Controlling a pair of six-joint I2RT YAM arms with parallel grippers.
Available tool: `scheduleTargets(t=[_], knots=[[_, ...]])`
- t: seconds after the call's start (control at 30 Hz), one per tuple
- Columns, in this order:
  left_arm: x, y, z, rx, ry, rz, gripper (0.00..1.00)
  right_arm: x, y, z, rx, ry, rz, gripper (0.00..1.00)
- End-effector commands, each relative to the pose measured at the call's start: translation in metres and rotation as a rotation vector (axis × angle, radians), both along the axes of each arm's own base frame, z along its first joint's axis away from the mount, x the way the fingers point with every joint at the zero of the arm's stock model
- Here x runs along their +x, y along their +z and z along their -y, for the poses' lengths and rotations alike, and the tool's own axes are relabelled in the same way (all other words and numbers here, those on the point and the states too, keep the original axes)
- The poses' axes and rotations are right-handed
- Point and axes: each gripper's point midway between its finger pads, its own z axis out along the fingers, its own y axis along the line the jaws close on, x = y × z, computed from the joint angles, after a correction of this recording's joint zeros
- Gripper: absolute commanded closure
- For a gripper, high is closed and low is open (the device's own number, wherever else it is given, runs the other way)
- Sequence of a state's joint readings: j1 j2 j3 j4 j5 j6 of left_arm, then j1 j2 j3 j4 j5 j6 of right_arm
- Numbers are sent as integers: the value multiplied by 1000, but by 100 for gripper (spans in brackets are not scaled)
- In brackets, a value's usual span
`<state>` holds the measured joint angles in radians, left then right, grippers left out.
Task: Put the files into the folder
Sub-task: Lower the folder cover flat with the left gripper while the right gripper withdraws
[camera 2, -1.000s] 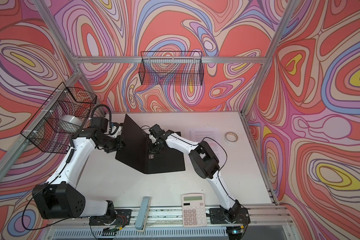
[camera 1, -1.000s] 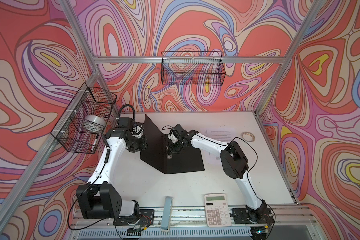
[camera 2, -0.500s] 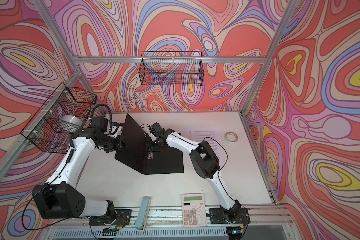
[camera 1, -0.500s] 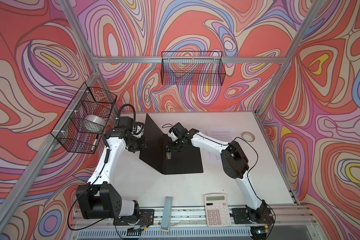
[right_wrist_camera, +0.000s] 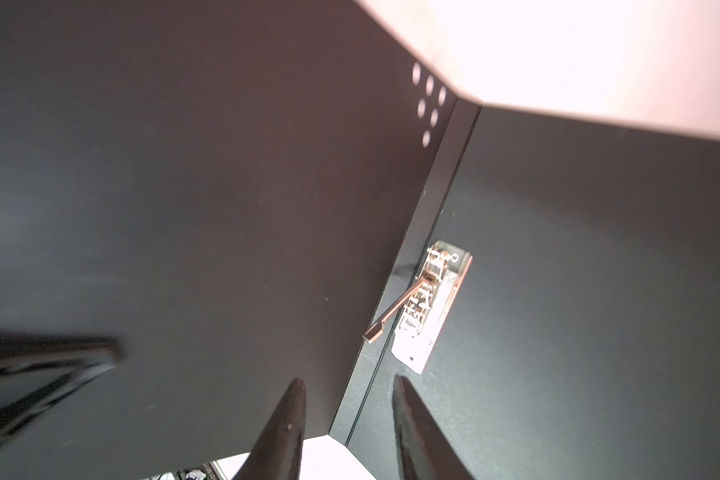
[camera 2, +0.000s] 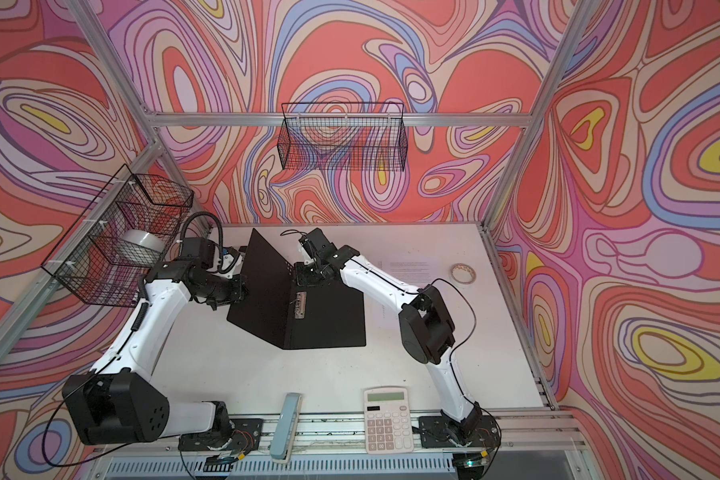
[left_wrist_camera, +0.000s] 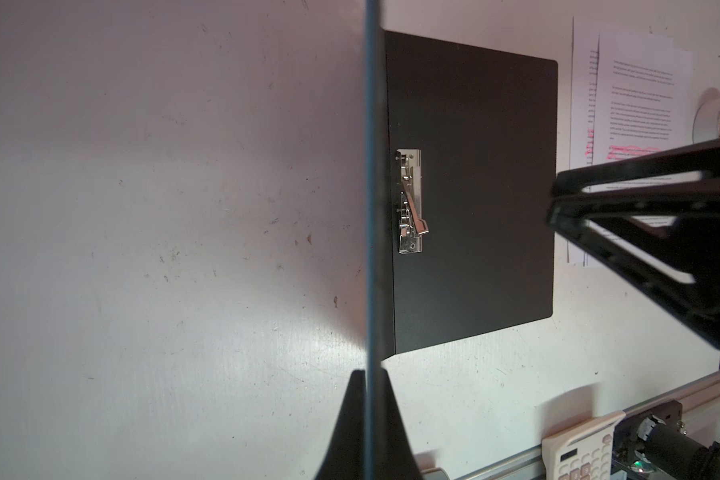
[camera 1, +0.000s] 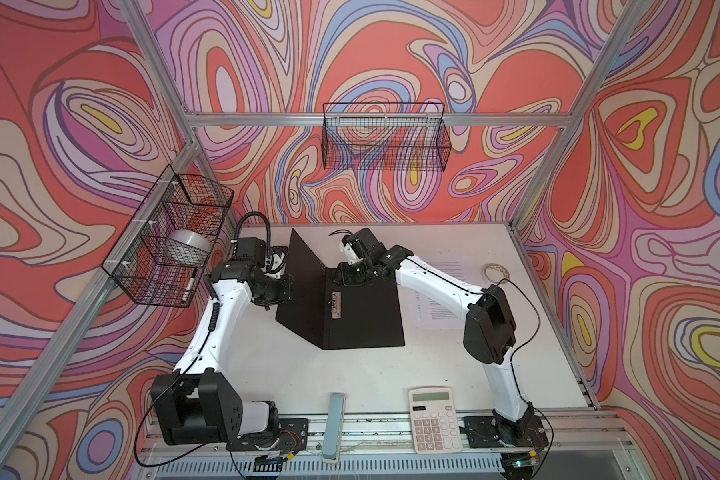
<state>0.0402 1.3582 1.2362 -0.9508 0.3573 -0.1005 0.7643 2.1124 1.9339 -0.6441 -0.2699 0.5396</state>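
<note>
Okay, the folder (camera 1: 366,316) lies open in the middle of the table (camera 1: 350,374), black inside showing. One cover is flat on the surface and the other stands nearly upright off the spine. The left gripper (left_wrist_camera: 368,376) holds that raised cover, its fingers pressed together on the thin outer edge (from the left wrist view, the edge is a line running straight out from between them).

Inside the folder sits the metal clip (camera 1: 336,305), fixed to the flat cover just beside the spine with its lever tilted up. Black board shows all round it.

The right gripper (right_wrist_camera: 346,384) is raised well above the far end of the folder's spine. Its jaws are parted with a clear gap, the fold line shows between them, and they grip nothing.

The files (camera 1: 437,313) are outside the folder, flat on the table just to its right and partly hidden under the right arm. The left wrist view picks out their printed text and a pink highlighted line. Beyond the files, further right of the folder, a tape roll (camera 1: 495,272) lies flat. In front of the folder, at the table's near edge, is a white calculator (camera 1: 433,419).

To the folder's left, up on the side wall, hangs a wire basket (camera 1: 150,286). It holds a pale roll (camera 1: 186,245) in its middle compartment and a marker pen (camera 1: 188,286) in the front one. Behind the folder, a second wire basket (camera 1: 385,141) hangs on the back wall, with the wall pattern showing through its mesh.
</note>
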Motion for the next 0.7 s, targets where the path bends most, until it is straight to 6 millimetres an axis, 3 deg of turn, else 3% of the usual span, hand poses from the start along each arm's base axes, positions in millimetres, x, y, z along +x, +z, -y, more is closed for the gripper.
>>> scheduleTargets(t=[0.0,0.17,0.5,0.67], knots=[[-5,-11,-9,50,9,4,100,-1,4,29,-84,-45,42,64],[-9,-29,-19,101,37,-21,100,-16,-24,56,-165,-71,5,66],[-15,-45,-25,141,0,-71,100,-35,-93,81,-274,-106,-95,67],[-18,-50,-29,154,-14,-79,95,-38,-108,85,-300,-108,-107,67]])
